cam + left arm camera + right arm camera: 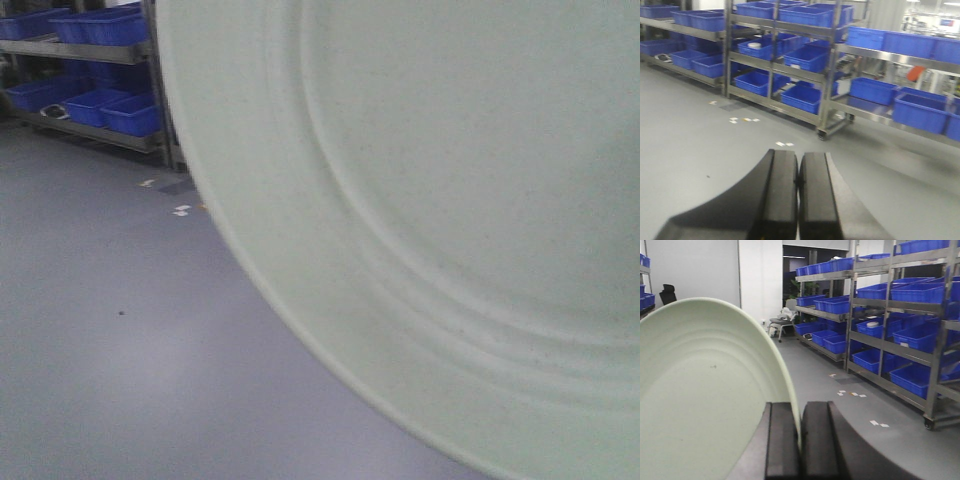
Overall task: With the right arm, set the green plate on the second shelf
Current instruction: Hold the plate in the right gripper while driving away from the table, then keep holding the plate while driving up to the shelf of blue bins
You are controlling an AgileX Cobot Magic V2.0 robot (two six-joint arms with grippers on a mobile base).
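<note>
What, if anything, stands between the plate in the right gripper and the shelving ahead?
Nothing visible. The right gripper pinches the green plate by its rim, and only open floor with paper scraps lies before the shelving. Blue bins crowd its levels; free room there can't be judged.

Front view close against green plate [450, 250]

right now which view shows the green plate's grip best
Right wrist view: the right gripper pinches the green plate at its rim. The front view shows only its ridged face up close; the left wrist view, none of it.
</note>
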